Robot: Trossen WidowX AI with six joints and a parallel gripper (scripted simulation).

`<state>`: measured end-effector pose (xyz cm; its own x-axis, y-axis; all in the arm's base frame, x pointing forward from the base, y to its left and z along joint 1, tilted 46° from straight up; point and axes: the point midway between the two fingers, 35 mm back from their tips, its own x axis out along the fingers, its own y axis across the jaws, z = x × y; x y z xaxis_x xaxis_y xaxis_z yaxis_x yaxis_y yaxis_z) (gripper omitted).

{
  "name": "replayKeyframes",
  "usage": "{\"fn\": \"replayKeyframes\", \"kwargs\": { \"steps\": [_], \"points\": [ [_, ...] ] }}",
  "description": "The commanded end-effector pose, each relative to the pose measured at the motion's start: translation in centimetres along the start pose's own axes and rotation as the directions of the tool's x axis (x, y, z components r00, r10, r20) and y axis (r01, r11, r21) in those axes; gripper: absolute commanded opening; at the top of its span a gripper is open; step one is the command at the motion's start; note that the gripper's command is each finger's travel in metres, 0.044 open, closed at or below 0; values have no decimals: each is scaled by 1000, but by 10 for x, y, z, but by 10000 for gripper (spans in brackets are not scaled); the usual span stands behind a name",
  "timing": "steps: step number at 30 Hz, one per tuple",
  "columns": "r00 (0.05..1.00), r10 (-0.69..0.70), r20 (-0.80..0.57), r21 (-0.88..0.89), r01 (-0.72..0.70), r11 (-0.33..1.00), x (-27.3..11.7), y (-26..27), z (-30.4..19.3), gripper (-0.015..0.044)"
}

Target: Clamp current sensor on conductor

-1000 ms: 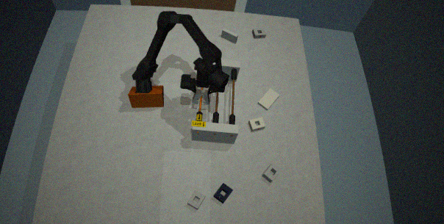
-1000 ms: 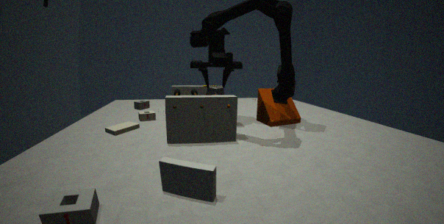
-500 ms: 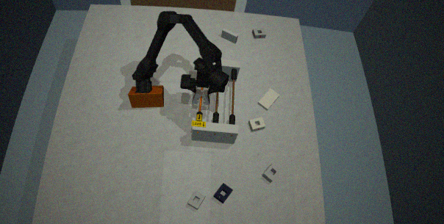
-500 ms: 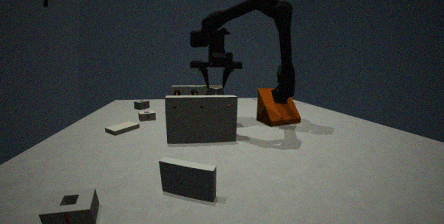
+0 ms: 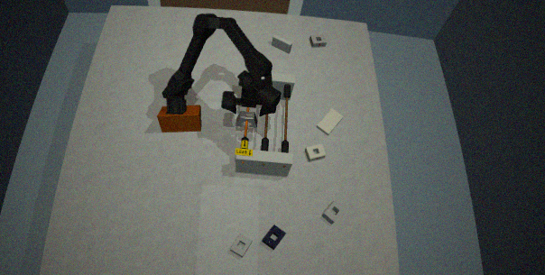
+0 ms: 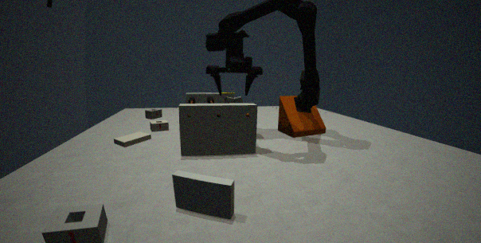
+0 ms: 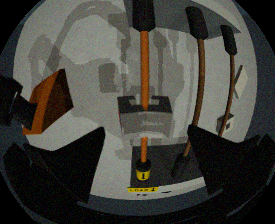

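The grey sensor [image 5: 241,121] [image 6: 232,99] [image 7: 148,125] sits around the orange LOAD conductor [image 5: 246,132] [image 7: 144,60], which enters one side and comes out the other. Whether its halves are latched cannot be told, and its arrow is not readable. The yellow LOAD marker [image 5: 244,152] [image 7: 143,190] is on the end block beyond it. My gripper [image 6: 233,94] [image 7: 148,131] is open and empty above the sensor, a fingertip out to each side, touching nothing. In the top view the fingers are hidden by the arm.
Two brown conductors [image 5: 266,126] [image 5: 285,122] run parallel beside the LOAD one, between pale end blocks [image 5: 263,166] [image 6: 218,131]. The orange arm base [image 5: 180,122] [image 6: 299,119] stands at one side. A standing panel [image 5: 281,45] [image 6: 203,195], a flat slab [image 5: 330,121] and several small holed blocks lie around.
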<state>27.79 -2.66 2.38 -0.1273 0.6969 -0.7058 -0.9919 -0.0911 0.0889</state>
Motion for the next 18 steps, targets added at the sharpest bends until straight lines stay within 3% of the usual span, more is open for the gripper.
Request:
{"fn": "replayKeyframes", "kwargs": {
  "steps": [1,7,18],
  "points": [
    [1000,0,0,-1,0,1000,0,0,0,440],
    [1000,-1,7,7,1,1000,38,1,1,440],
    [1000,-2,8,7,2,1000,48,1,1,440]
  ]
}}
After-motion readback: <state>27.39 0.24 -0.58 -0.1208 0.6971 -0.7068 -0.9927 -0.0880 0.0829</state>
